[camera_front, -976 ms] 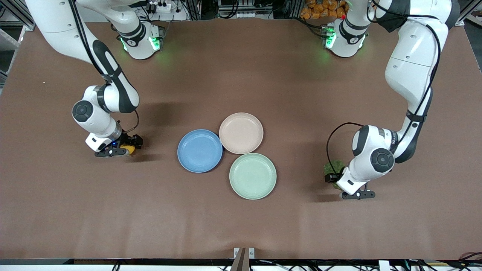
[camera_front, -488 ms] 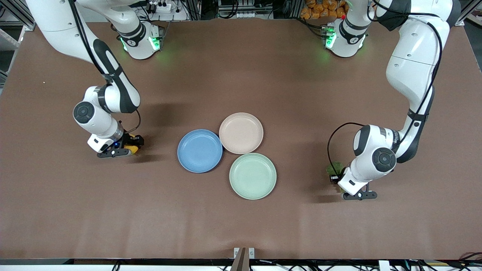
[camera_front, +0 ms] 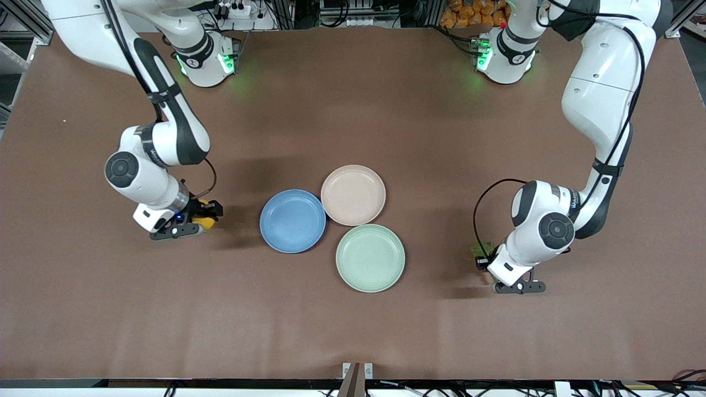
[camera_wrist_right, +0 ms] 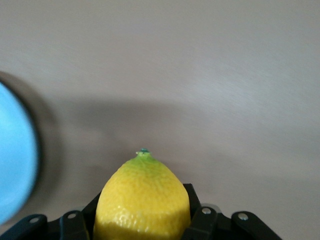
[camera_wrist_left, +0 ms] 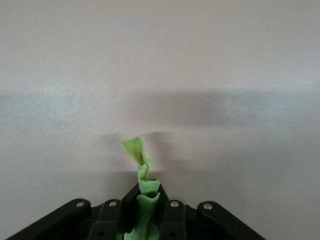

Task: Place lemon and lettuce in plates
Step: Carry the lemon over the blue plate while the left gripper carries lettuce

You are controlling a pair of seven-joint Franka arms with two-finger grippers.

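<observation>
My right gripper is shut on the yellow lemon, held just above the table toward the right arm's end, beside the blue plate. In the right wrist view the lemon fills the jaws and the blue plate's rim shows at the edge. My left gripper is shut on the green lettuce, low over the table toward the left arm's end. In the left wrist view the folded leaf sticks out between the jaws. The beige-pink plate touches the blue one.
A pale mint-green plate lies nearer to the front camera, touching the beige-pink plate. Brown table cloth lies all around them.
My right gripper has lifted a little and moved with the lemon toward the blue plate. My left gripper has shifted slightly toward the plates with the lettuce.
</observation>
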